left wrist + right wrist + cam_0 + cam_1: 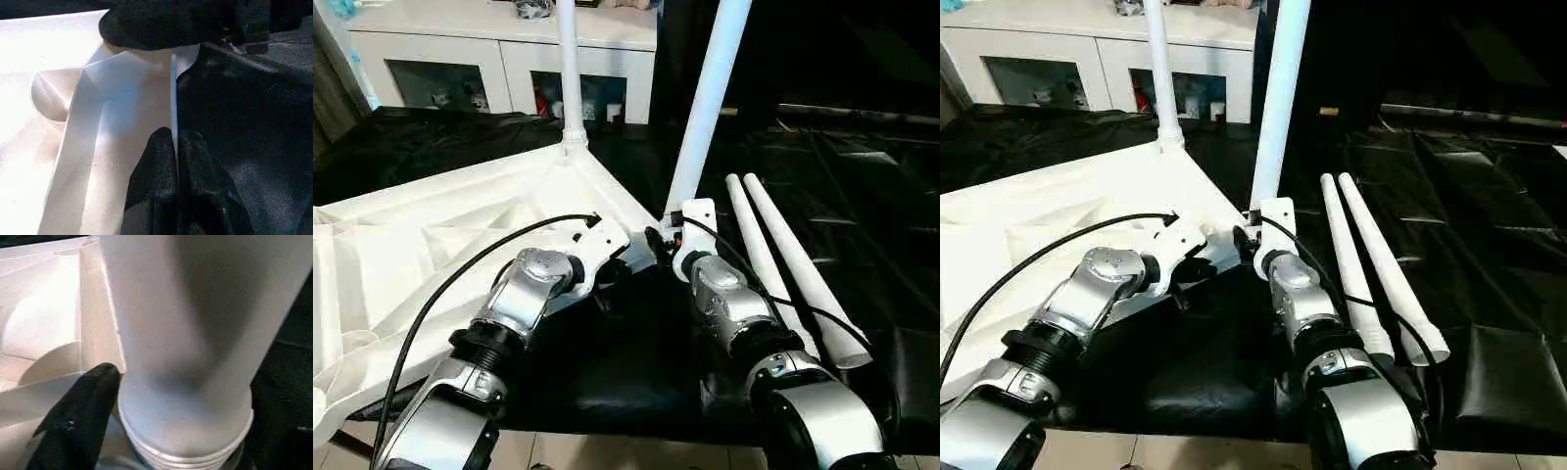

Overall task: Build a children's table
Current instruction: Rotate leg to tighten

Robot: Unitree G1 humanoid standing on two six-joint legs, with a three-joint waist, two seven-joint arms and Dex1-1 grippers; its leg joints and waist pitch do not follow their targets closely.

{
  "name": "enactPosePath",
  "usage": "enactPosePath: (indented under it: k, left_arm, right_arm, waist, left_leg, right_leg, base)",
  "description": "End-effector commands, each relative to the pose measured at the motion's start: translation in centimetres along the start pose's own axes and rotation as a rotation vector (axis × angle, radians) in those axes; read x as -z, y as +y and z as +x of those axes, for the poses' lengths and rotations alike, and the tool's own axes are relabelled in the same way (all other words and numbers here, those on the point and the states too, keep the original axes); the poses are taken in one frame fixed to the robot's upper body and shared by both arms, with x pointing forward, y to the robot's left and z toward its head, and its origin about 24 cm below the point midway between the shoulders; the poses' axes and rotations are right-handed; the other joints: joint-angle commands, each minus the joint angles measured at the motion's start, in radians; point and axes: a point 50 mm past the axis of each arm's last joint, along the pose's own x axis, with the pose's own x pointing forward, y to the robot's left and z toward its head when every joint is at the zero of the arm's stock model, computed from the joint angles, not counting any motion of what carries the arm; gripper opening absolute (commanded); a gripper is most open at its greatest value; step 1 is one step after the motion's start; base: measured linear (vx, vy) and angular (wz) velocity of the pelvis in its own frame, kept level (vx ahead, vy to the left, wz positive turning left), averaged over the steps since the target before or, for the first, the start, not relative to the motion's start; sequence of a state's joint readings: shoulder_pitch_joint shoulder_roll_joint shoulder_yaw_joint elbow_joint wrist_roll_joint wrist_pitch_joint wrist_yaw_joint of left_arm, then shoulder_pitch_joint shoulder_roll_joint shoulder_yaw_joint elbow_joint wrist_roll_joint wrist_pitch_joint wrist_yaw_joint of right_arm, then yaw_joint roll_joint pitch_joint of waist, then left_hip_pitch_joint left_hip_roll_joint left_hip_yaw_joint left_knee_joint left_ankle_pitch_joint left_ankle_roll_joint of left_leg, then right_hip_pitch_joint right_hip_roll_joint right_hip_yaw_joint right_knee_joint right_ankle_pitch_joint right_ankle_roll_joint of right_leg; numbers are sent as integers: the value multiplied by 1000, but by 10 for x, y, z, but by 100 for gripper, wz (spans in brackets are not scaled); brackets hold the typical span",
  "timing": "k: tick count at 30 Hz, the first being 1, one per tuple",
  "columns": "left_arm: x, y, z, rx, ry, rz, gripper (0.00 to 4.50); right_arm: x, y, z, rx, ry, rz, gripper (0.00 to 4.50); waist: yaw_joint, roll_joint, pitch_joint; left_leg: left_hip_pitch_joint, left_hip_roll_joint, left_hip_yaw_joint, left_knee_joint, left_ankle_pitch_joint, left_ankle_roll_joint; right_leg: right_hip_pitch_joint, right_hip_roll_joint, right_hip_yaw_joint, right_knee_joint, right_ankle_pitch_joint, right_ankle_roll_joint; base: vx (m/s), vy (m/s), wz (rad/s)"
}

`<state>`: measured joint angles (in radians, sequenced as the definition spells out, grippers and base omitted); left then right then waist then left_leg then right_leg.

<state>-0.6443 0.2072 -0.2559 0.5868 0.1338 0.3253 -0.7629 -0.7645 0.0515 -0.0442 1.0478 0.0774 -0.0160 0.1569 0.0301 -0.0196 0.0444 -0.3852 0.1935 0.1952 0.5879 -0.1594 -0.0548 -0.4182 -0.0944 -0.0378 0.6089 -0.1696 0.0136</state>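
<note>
Left wrist view: fingers [164, 161] pinching tabletop rim [172, 88].

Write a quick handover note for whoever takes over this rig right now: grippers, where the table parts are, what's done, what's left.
Left gripper: shut on the tabletop rim, steadying it.
Right gripper: around the base of the near leg at the near corner socket; grip cannot be told.
Tabletop lies upside down on the black cloth.
Done: far leg stands in its socket.
Near leg is upright, threads visible at its base, so not fully seated.
Left: finish that leg, then fit the two loose legs lying on the cloth to the right.
</note>
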Motion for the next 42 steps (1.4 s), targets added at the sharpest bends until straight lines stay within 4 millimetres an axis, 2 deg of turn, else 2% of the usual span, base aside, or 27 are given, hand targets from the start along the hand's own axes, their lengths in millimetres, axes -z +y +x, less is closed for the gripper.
enactPosePath:
  k: [1, 6, 9, 14, 16, 17, 22, 25, 29, 31, 34, 35, 39, 40, 42]
  left_arm:
    - [-18, -8, 4, 36, -100, 27, 0]
    - [-14, -5, 0, 38, -95, 33, 0]
    - [-11, -4, -3, 52, -94, 43, 0]
    - [-7, -5, -9, 99, -100, 59, 0]
    - [-4, -6, -16, 160, -111, 82, 0]
    - [-4, -6, -17, 160, -111, 82, 0]
    - [-1, -9, -28, 266, -146, 116, 0]
    - [1, -11, -36, 329, -153, 130, 0]
    - [1, -15, -43, 389, -172, 135, 0]
    - [0, -17, -47, 425, -191, 132, 0]
    - [1, -17, -51, 435, -193, 135, 0]
    - [1, -16, -51, 431, -192, 138, 0]
    - [3, -14, -52, 417, -193, 132, 0]
    - [3, -14, -52, 417, -193, 131, 0]
    - [4, -14, -53, 417, -192, 126, 0]
  right_arm:
    - [-8, 14, 4, -93, -26, -10, 404]
    - [-20, 9, 1, -151, -86, -38, 444]
    - [-23, 4, -4, -192, -92, -89, 444]
    - [-21, -9, -14, -254, -58, -180, 444]
    - [-17, -24, -27, -325, -18, -250, 444]
    - [-17, -24, -27, -326, -17, -250, 444]
    - [-14, -34, -47, -442, 22, -313, 444]
    - [-13, -38, -58, -499, 31, -311, 444]
    - [-14, -37, -64, -541, 32, -309, 444]
    - [-13, -34, -70, -603, 39, -304, 444]
    - [-11, -33, -76, -645, 63, -321, 444]
    - [-10, -33, -77, -649, 70, -326, 410]
    - [-9, -32, -78, -653, 75, -325, 391]
    - [-9, -32, -78, -654, 76, -324, 367]
    - [-8, -31, -79, -661, 82, -319, 358]
  waist:
    - [-1, 0, -57]
    - [1, -1, -59]
    - [5, -3, -58]
    - [10, -6, -61]
    - [12, -5, -59]
    - [18, -5, -60]
    - [24, -5, -61]
    - [28, -5, -62]
    - [30, -4, -57]
    - [32, -4, -56]
    - [30, -5, -55]
    - [32, -7, -56]
    - [31, -7, -55]
    - [31, -7, -56]
    - [32, -9, -57]
  left_leg:
    - [22, 24, -19, -78, -430, -17]
    - [20, 26, -18, -78, -402, -8]
    - [15, 26, -15, -78, -360, 6]
    - [15, 27, -11, -76, -305, 20]
    - [13, 27, -11, -77, -296, 20]
    - [16, 30, -10, -76, -289, 26]
    - [14, 31, -9, -74, -248, 39]
    - [18, 31, -6, -72, -239, 49]
    - [21, 34, -8, -78, -292, 22]
    - [23, 34, -9, -80, -307, 16]
    - [20, 33, -9, -81, -311, 10]
    - [20, 33, -9, -80, -308, 9]
    - [18, 32, -10, -80, -299, 8]
    - [18, 32, -10, -79, -295, 7]
    - [18, 32, -10, -78, -287, 9]
  right_leg:
    - [24, -37, 23, -97, -431, -147]
    - [28, -37, 24, -92, -388, -162]
    - [34, -36, 25, -88, -342, -171]
    - [39, -36, 27, -83, -288, -190]
    - [41, -35, 27, -83, -288, -187]
    - [41, -34, 28, -82, -269, -183]
    - [46, -33, 29, -72, -191, -204]
    - [46, -33, 30, -69, -168, -218]
    - [41, -36, 30, -79, -274, -199]
    - [38, -36, 32, -81, -291, -190]
    - [37, -35, 32, -82, -307, -180]
    - [39, -36, 32, -82, -310, -175]
    - [38, -37, 32, -83, -317, -170]
    - [38, -37, 32, -82, -318, -170]
    - [39, -37, 32, -81, -307, -171]
  base:
    - [0, 0, 0]
    - [0, 0, 0]
    - [0, 0, 0]
    - [0, 0, 0]
    - [0, 0, 0]
    - [0, 0, 0]
    - [0, 0, 0]
    - [0, 0, 0]
    - [0, 0, 0]
    - [0, 0, 0]
    - [0, 0, 0]
    - [0, 0, 0]
    - [0, 0, 0]
    - [0, 0, 0]
    - [0, 0, 0]
